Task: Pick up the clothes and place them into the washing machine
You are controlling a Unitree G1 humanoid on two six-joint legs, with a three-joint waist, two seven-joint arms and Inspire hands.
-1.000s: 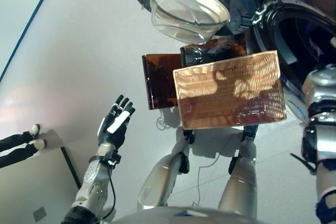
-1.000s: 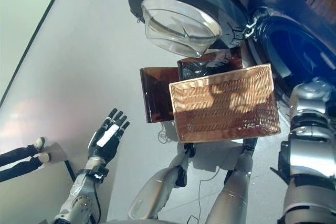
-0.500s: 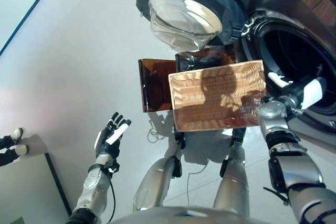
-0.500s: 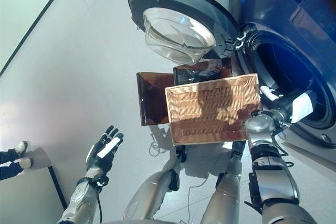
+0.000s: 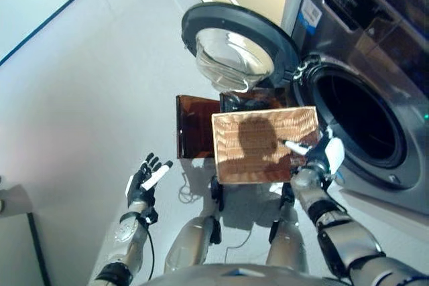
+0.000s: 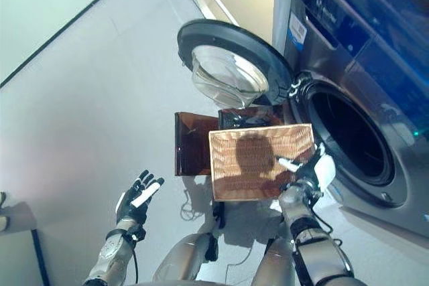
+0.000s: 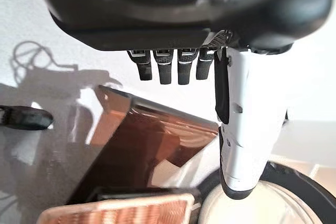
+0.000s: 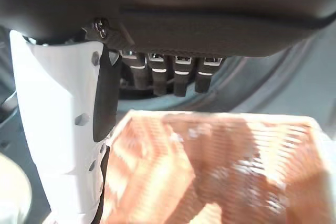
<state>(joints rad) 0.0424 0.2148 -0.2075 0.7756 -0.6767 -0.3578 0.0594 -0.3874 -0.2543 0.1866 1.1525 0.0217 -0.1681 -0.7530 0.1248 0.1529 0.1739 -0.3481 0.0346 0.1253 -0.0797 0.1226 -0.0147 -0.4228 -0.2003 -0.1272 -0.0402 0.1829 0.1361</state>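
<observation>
A copper wicker basket [image 5: 261, 142] stands raised above the floor in front of me, and I see no clothes in it, only shadow. To its right, the washing machine [image 5: 375, 45] has its drum opening [image 5: 355, 118] dark and its round door [image 5: 234, 45] swung wide. My right hand [image 5: 322, 155] hovers open at the basket's right edge, between basket and drum, holding nothing. The right wrist view shows its straight fingers [image 8: 173, 77] above the basket's weave [image 8: 220, 166]. At lower left, my left hand [image 5: 144, 182] is held up open and empty.
A brown translucent box [image 5: 194, 125] stands under the basket's left side, also seen in the left wrist view [image 7: 142, 150]. A dark item [image 5: 244, 102] sits behind the basket under the door. Grey floor stretches to the left.
The camera has tilted up, showing more of the machine. My right hand has come away from the drum's mouth to the basket's right edge. The left hand stays raised and open.
</observation>
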